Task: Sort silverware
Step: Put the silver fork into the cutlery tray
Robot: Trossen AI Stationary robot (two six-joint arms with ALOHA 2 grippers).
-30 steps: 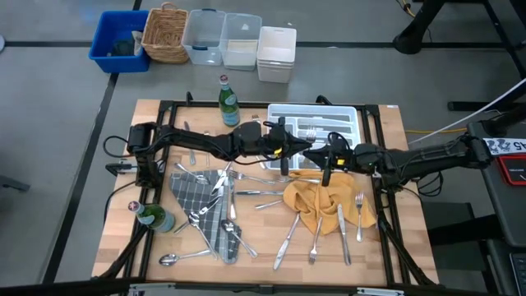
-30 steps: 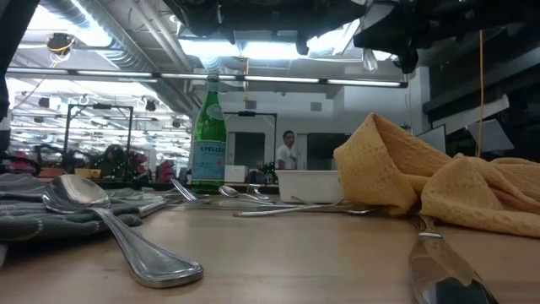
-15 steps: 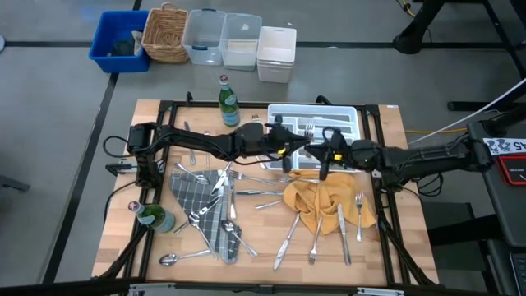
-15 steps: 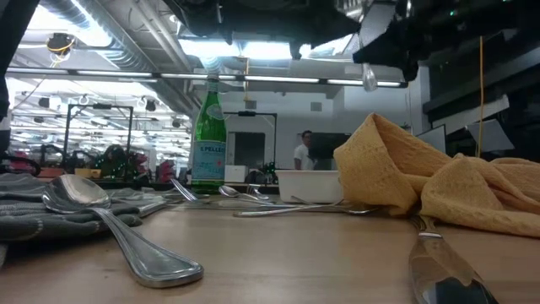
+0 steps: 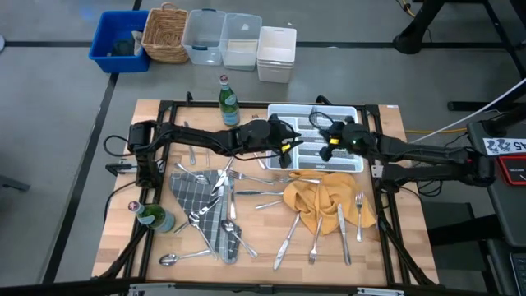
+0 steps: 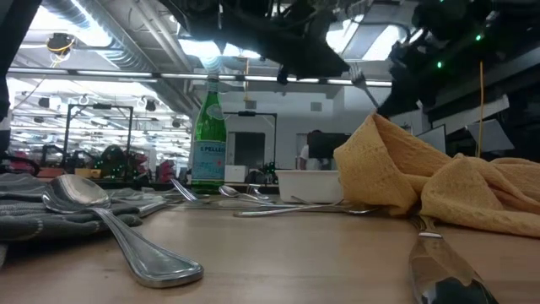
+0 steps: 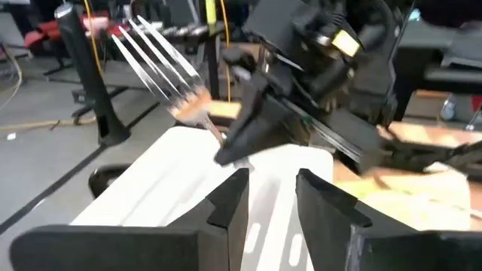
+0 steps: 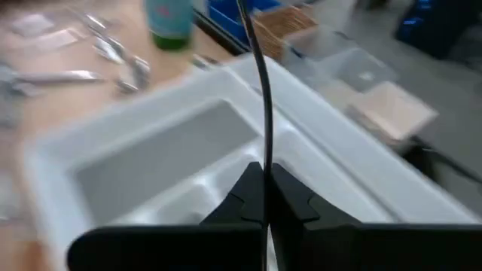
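My right gripper (image 5: 327, 141) hangs over the white tray (image 5: 355, 115), shut on a silver fork (image 7: 160, 62) whose tines point up. The same fork shows in the low view (image 6: 364, 86). My left gripper (image 7: 271, 199) stands just left of it, over the tray's left end (image 5: 289, 146), open, with nothing between its fingers. More silverware lies loose on the table (image 5: 255, 193), on the grey checked cloth (image 5: 201, 201) and around the yellow cloth (image 5: 320, 201). No pieces lie in the tray (image 5: 308, 127). My right gripper pinches the fork's handle (image 8: 263, 162) between its two shut fingers. The fingers come from the table's right. The fork stands up out of the fingers, tilted, tines (image 7: 147, 45) uppermost, lifted clear above the tray.
One green bottle (image 5: 228, 103) stands at the far edge beside the tray, and another (image 5: 156, 218) stands near the left edge. Bins and a basket (image 5: 164, 33) sit on the floor beyond the table. A person (image 6: 316, 152) stands far back in the room.
My right gripper has gone toward the table's far edge, from over the yellow cloth's far side to above the tray. It has carried the fork along and away from my left gripper. My left gripper has stayed near the tray's left end.
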